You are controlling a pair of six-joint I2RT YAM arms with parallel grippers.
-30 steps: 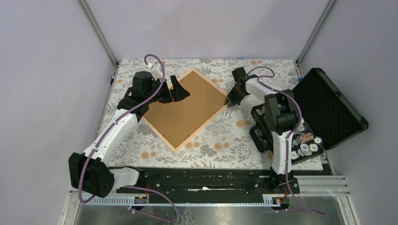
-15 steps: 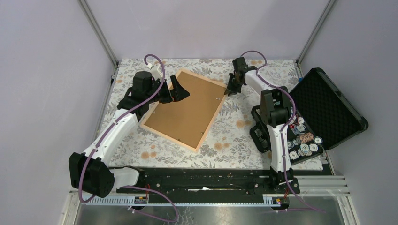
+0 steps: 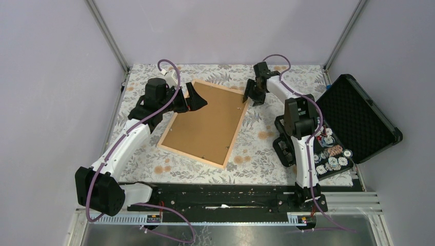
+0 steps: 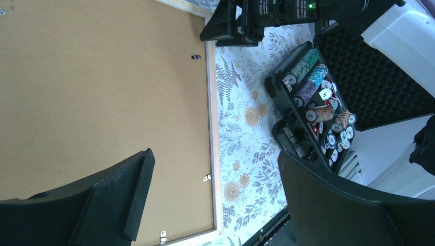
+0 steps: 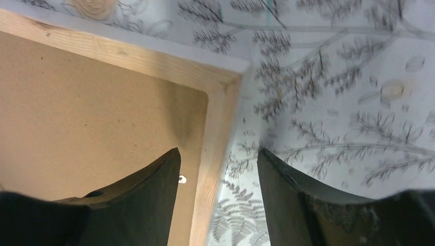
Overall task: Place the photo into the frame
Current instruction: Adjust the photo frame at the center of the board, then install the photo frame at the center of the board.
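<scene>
The frame (image 3: 192, 157) lies flat on the flowery surface (image 3: 256, 148), in the middle of the top view. The photo (image 3: 205, 123) sits inside it with its brown back facing up. The left fingers (image 3: 197, 99) are spread wide above the frame's upper left corner and hold nothing. The right fingers (image 3: 253, 98) are at the upper right corner. They are spread apart, with the wood rail between them but not pinched. A black case (image 3: 359, 118) lies open at the right.

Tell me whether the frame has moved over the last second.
Yes. The frame turned counter-clockwise in the top view: its near corner swung right, toward the case, and its right corner went farther back.
</scene>
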